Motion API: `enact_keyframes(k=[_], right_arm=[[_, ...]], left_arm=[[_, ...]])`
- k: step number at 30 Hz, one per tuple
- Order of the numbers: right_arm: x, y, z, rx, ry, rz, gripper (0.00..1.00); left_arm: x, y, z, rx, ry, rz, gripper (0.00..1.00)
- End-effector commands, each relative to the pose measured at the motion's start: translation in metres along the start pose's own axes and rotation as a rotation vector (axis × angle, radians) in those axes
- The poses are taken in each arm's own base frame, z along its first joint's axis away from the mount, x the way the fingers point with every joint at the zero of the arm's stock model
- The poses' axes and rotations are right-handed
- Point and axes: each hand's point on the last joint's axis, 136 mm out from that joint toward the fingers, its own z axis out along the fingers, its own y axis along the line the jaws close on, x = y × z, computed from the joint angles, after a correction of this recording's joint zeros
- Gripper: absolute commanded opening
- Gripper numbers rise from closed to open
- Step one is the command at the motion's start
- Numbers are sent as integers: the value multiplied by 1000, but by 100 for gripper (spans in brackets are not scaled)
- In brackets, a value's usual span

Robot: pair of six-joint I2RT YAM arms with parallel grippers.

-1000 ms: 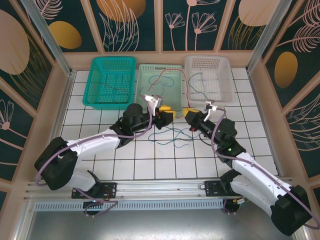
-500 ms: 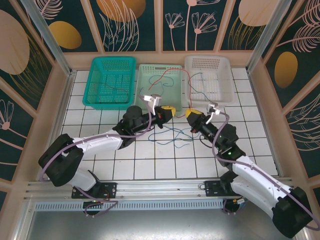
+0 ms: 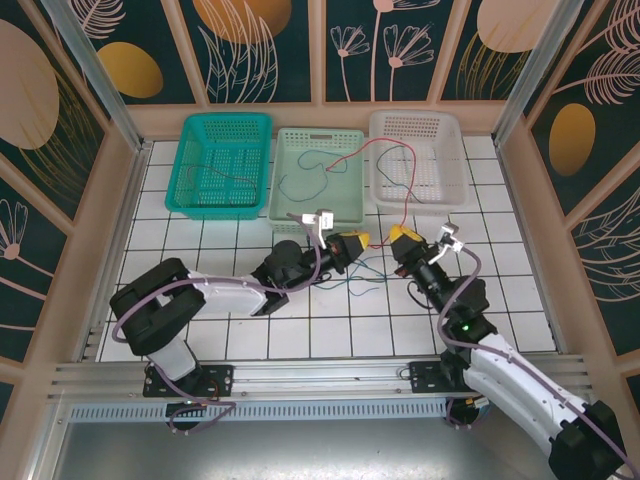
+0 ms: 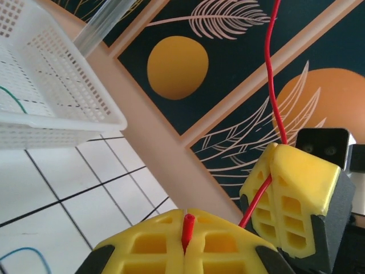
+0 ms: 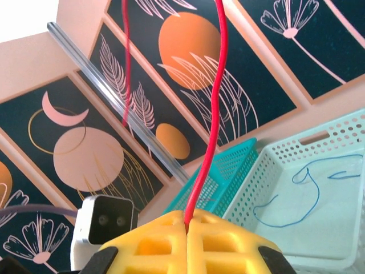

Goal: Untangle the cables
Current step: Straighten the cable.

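Red cable [image 3: 375,144] is the one I have hold of. Its long axis climbs from my two hands at the near side of the white-tiled desk [image 3: 200,260] toward the far baskets. There it bends left in an arch over the edge of the white basket [image 3: 440,195], and its far end drops into the pale green basket [image 3: 345,205].

My left hand [image 3: 352,240] is clenched tight on the near end. From the left wrist, a short red stub [image 4: 187,225] pokes up out of the seam between my yellow fingers [image 4: 142,245]. My right hand [image 3: 403,236] sits just beside it and is also clamped on the same cable. The left wrist view shows the strand entering the right hand [image 4: 272,188] from below and running out of its top, straight upward. From the right wrist, the red line [image 5: 214,131] rises out of the closed seam of my right hand [image 5: 187,234] with a slight wave.

Thin blue and green cables [image 3: 352,275] lie loose and crossed on the desk between and just in front of my hands. A blue cable [image 3: 300,185] curls inside the pale green basket. A dark cable [image 3: 225,170] lies in the teal basket [image 3: 200,205].
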Motion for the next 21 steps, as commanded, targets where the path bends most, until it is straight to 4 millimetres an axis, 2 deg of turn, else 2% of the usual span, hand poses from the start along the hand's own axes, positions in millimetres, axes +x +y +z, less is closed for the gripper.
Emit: enact_keyframes(k=[1, 3, 4, 10, 15, 20, 21], right_arm=[[-34, 12, -10, -31, -159, 13, 0], [-37, 10, -14, -24, -177, 13, 0], [-37, 10, -15, -25, -181, 11, 0], [-33, 10, -15, -31, -165, 9, 0], [-37, 10, -16, -28, -185, -3, 0], [-35, 9, -16, -22, -177, -8, 0], [-34, 8, -15, -19, -170, -11, 0]], left_arm=[[-4, 0, -6, 17, -73, -91, 0], [-6, -2, -9, 27, -96, -125, 0], [3, 9, -7, 2, -87, -142, 0], [18, 5, 1, 10, -86, -189, 0], [33, 7, 8, 30, -68, -253, 0], [36, 8, 7, 39, -81, -288, 0], [34, 9, 6, 32, -87, -280, 3]])
